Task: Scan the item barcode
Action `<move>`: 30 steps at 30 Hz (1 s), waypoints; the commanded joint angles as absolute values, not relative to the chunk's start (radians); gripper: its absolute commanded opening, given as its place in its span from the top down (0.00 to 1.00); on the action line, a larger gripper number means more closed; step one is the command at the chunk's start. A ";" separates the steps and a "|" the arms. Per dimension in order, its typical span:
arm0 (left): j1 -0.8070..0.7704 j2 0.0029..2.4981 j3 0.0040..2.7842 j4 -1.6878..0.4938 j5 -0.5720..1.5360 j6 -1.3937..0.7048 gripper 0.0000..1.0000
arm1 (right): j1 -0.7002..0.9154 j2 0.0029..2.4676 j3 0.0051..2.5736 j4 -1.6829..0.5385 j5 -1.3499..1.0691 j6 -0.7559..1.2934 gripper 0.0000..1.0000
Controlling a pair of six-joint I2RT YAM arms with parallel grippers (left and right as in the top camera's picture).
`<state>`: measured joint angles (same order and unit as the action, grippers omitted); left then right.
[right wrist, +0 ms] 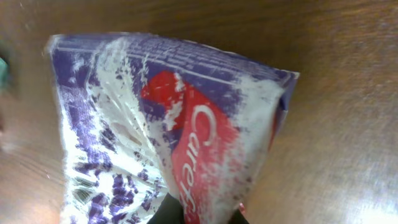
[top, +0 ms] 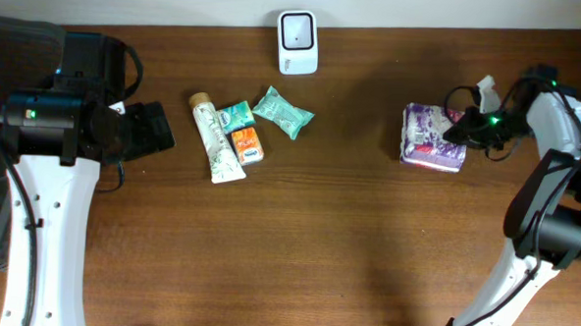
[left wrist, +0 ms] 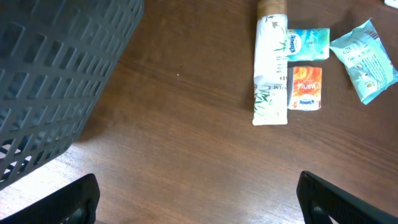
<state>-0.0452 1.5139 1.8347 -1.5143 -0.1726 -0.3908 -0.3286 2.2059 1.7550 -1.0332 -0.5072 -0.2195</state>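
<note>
R gripper point(right wrist: 205, 216) clamps tissue pack point(right wrist: 168, 124), right of scanner point(top: 298, 29).
Prob. soft, light, crinkly film; best pinched at edge seam. L gripper point(left wrist: 199, 205) open.

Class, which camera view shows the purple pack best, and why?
Right wrist: the purple pack fills the frame, with its red lettering visible. Overhead shows it small, at the right gripper. Left wrist misses it.
</note>
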 commanded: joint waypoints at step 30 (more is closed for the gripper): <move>-0.043 1.502 1.840 -1.513 -0.177 -0.404 0.01 | 0.478 2.144 2.119 -1.270 0.078 0.173 0.01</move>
